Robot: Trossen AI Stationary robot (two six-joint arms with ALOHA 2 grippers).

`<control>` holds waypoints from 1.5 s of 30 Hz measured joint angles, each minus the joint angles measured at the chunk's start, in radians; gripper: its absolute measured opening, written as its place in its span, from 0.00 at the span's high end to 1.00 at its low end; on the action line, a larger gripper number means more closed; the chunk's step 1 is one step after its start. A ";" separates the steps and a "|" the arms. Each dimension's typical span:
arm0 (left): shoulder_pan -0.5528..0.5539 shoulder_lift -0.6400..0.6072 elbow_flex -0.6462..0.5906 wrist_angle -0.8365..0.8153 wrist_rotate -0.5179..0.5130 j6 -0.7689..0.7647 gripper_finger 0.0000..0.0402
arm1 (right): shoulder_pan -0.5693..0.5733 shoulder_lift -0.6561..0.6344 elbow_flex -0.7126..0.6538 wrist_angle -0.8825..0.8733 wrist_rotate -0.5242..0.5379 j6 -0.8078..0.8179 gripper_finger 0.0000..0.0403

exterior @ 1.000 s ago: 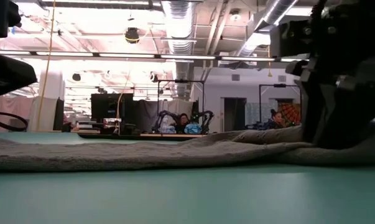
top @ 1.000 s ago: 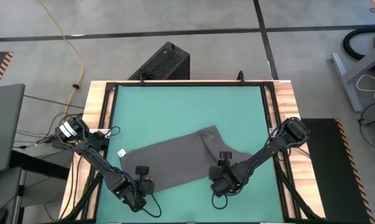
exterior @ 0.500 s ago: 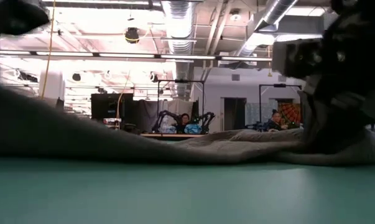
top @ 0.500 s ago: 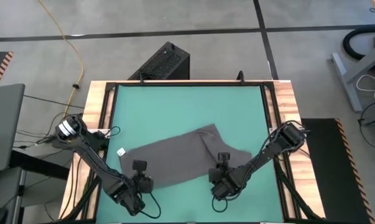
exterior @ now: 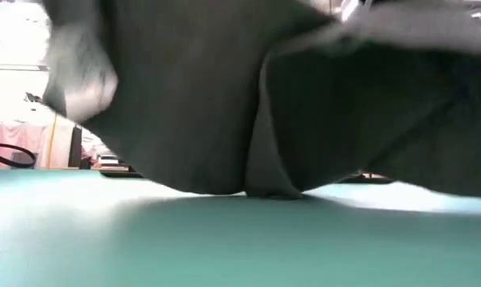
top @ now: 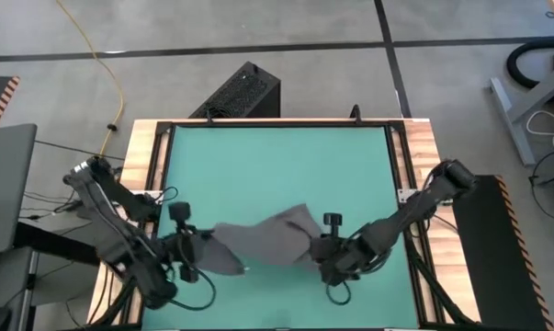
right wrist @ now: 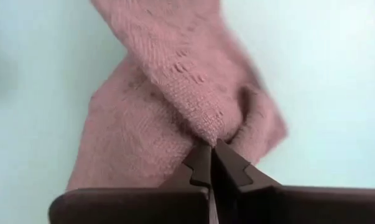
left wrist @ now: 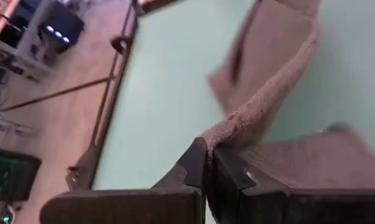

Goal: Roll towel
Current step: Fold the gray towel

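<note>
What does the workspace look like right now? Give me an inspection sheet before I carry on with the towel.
Surface: green mat in a wooden frame, bare apart from the towel.
Job's things: towel, dark grey, bunched and lifted, sagging between the two grippers; not rolled.
Clutter: nothing seen on the mat.
Grippers: left gripper shut on the towel's edge at the mat's near left; right gripper shut on a fold of it at the near right.
Cables: yellow cable on the floor to the left; black cable loops by both arms.
Surroundings: black box on the floor beyond the table; grey concrete floor.
</note>
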 joint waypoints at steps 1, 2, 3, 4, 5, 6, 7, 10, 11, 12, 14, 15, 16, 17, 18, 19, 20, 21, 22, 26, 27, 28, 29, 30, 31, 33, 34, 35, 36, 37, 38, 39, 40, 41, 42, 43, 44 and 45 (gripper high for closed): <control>-0.002 -0.010 0.029 -0.014 -0.014 0.011 1.00 | 0.002 -0.026 0.000 0.000 -0.001 0.000 0.94; -0.003 -0.021 0.059 -0.022 -0.026 0.024 1.00 | 0.003 -0.053 0.000 0.000 -0.003 0.000 0.94; -0.003 -0.032 0.085 -0.028 -0.035 0.041 1.00 | 0.003 -0.077 0.000 0.004 -0.009 0.001 0.94; -0.003 -0.043 0.106 -0.030 -0.045 0.058 1.00 | 0.003 -0.096 0.000 0.010 -0.018 0.003 0.94; -0.003 -0.053 0.124 -0.031 -0.054 0.073 1.00 | 0.002 -0.109 0.001 0.014 -0.026 0.004 0.94; -0.003 -0.061 0.139 -0.031 -0.060 0.083 1.00 | 0.002 -0.118 0.001 0.016 -0.034 -0.001 0.93; -0.003 -0.068 0.151 -0.031 -0.061 0.096 1.00 | 0.002 -0.122 0.001 0.013 -0.041 -0.009 0.92; -0.003 -0.091 0.167 -0.031 -0.076 0.114 1.00 | 0.001 -0.124 0.001 -0.003 -0.048 -0.033 0.86; -0.003 -0.099 0.168 -0.032 -0.080 0.115 1.00 | 0.001 -0.124 0.001 -0.007 -0.048 -0.033 0.83; -0.003 -0.108 0.168 -0.033 -0.081 0.114 1.00 | 0.001 -0.121 0.001 -0.011 -0.048 -0.032 0.79; -0.003 -0.119 0.168 -0.033 -0.081 0.110 1.00 | 0.001 -0.115 -0.002 -0.019 -0.048 -0.032 0.72; -0.003 -0.122 0.168 -0.033 -0.081 0.109 1.00 | 0.001 -0.104 -0.003 -0.021 -0.048 -0.026 0.68; -0.003 -0.123 0.168 -0.033 -0.082 0.108 1.00 | 0.000 -0.097 -0.008 -0.025 -0.045 -0.021 0.65; -0.003 -0.124 0.168 -0.033 -0.083 0.106 1.00 | 0.000 -0.090 -0.016 -0.036 -0.046 -0.018 0.61; -0.003 -0.125 0.168 -0.033 -0.082 0.102 1.00 | 0.002 -0.080 -0.022 -0.047 -0.049 -0.017 0.57; -0.003 -0.126 0.168 -0.033 -0.082 0.098 1.00 | 0.002 -0.071 -0.031 -0.053 -0.052 -0.012 0.53; 0.000 -0.126 0.168 -0.034 -0.082 0.098 1.00 | 0.002 -0.064 -0.039 -0.056 -0.051 0.004 0.50; 0.003 -0.125 0.168 -0.034 -0.079 0.098 1.00 | 0.004 -0.055 -0.051 -0.043 -0.051 0.027 0.47; 0.008 -0.124 0.168 -0.034 -0.073 0.098 1.00 | 0.006 -0.044 -0.060 -0.030 -0.051 0.046 0.45; 0.037 -0.123 0.168 -0.035 -0.056 0.108 1.00 | 0.021 0.030 -0.069 0.157 -0.068 0.027 0.41; 0.047 -0.123 0.168 -0.035 -0.055 0.113 1.00 | 0.031 0.053 -0.069 0.222 -0.067 -0.004 0.41; 0.058 -0.123 0.168 -0.035 -0.054 0.120 1.00 | 0.039 0.082 -0.069 0.299 -0.064 -0.038 0.41; 0.071 -0.123 0.168 -0.035 -0.052 0.129 1.00 | 0.045 0.116 -0.067 0.379 -0.062 -0.070 0.41; 0.082 -0.123 0.168 -0.034 -0.052 0.138 1.00 | 0.050 0.153 -0.066 0.445 -0.060 -0.102 0.42; 0.096 -0.123 0.168 -0.033 -0.052 0.147 1.00 | 0.055 0.194 -0.066 0.495 -0.060 -0.130 0.42; 0.123 -0.125 0.168 -0.025 -0.051 0.166 1.00 | 0.056 0.273 -0.067 0.562 -0.061 -0.167 0.44; 0.137 -0.127 0.168 -0.014 -0.050 0.176 1.00 | 0.053 0.305 -0.067 0.577 -0.060 -0.178 0.45; 0.152 -0.128 0.170 -0.004 -0.051 0.194 1.00 | 0.049 0.331 -0.067 0.584 -0.052 -0.179 0.46; 0.166 -0.128 0.181 0.004 -0.048 0.215 1.00 | 0.045 0.350 -0.065 0.587 -0.047 -0.179 0.48; 0.176 -0.127 0.198 0.013 -0.042 0.233 1.00 | 0.038 0.362 -0.065 0.594 -0.047 -0.179 0.49; 0.187 -0.127 0.218 0.025 -0.033 0.250 1.00 | 0.031 0.374 -0.062 0.599 -0.045 -0.179 0.50; 0.197 -0.127 0.244 0.036 -0.025 0.270 1.00 | 0.024 0.380 -0.062 0.603 -0.041 -0.179 0.51; 0.206 -0.128 0.270 0.051 -0.024 0.292 1.00 | 0.014 0.388 -0.062 0.604 -0.040 -0.179 0.53; 0.212 -0.128 0.295 0.068 -0.024 0.318 1.00 | 0.005 0.390 -0.062 0.600 -0.041 -0.181 0.54; 0.216 -0.127 0.323 0.080 -0.024 0.343 1.00 | -0.005 0.391 -0.062 0.590 -0.044 -0.184 0.55; 0.217 -0.126 0.353 0.089 -0.024 0.363 1.00 | -0.017 0.391 -0.062 0.571 -0.048 -0.186 0.57; 0.217 -0.125 0.383 0.097 -0.024 0.376 1.00 | -0.028 0.390 -0.061 0.549 -0.052 -0.186 0.58; 0.217 -0.125 0.412 0.104 -0.025 0.386 1.00 | -0.038 0.390 -0.061 0.520 -0.058 -0.187 0.59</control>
